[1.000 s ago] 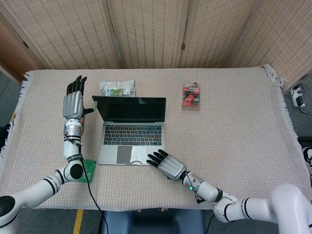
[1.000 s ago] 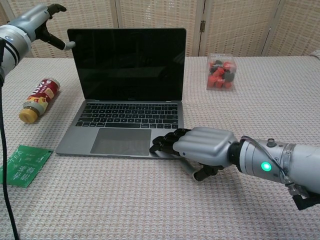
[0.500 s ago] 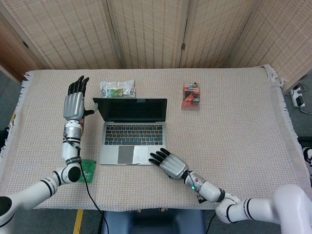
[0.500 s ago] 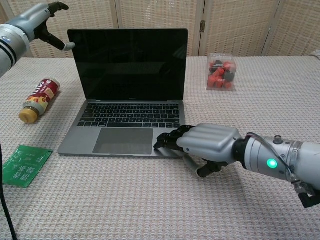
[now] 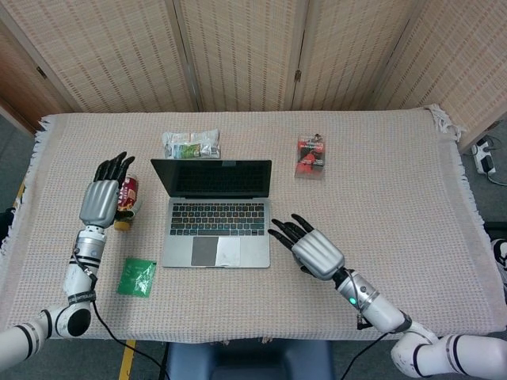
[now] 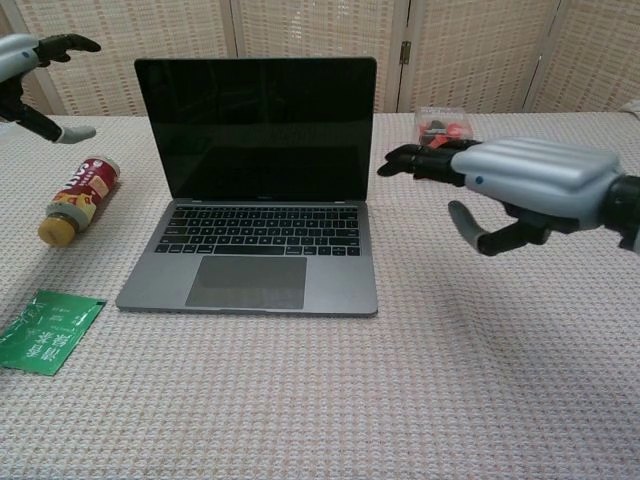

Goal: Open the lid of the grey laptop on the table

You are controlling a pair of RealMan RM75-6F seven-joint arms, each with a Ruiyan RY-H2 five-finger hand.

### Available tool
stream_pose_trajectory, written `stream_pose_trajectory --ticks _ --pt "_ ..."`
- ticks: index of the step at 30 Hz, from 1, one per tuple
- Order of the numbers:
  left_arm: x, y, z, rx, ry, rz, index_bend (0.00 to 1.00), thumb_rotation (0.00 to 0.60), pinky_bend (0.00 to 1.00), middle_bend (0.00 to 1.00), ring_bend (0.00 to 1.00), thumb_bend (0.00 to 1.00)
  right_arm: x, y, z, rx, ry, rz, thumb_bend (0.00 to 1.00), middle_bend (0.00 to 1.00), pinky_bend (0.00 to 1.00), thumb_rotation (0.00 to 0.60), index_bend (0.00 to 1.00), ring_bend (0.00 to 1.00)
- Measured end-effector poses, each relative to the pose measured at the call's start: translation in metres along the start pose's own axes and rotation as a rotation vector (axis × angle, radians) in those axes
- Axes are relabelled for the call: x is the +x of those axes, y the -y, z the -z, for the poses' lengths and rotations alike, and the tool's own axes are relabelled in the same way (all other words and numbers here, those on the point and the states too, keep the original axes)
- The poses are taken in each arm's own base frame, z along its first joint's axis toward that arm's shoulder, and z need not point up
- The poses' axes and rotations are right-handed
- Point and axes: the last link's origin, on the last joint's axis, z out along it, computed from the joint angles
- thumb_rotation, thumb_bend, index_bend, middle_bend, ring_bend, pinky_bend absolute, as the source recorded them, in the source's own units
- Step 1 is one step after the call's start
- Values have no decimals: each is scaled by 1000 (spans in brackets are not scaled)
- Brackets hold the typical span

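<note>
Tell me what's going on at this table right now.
The grey laptop sits on the table with its lid already up and the screen dark. Neither hand touches it: the right hand hangs open to the laptop's right, and the left hand is raised, open, above a bottle lying to the laptop's left.

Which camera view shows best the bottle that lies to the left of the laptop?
The chest view shows it best: the bottle lies on its side, in full view, with its red label and yellow cap, left of the grey laptop. In the head view the left hand covers a small part of it; the rest shows beside the fingers.
</note>
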Motion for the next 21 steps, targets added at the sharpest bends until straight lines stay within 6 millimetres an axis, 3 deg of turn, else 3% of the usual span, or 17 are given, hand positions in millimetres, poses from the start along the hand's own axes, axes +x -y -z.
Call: stream_pose_trajectory --ticks 5,9,18,21 --pt "1 28 40 18 11 -80 8 600 0 0 0 367 16 -32 48 -118 -28 17 868 23 1 600 39 167" --pt "3 45 71 40 -17 -96 20 600 0 0 0 368 24 -54 91 -238 -78 20 757 20 3 600 3 160" --pt "16 73 145 104 -50 -100 24 600 0 4 0 368 25 -82 183 -476 -215 -59 746 10 3 600 0 146" --pt "18 77 168 121 -41 -93 26 600 0 4 0 367 19 -86 204 -518 -242 -82 747 10 3 600 0 146"
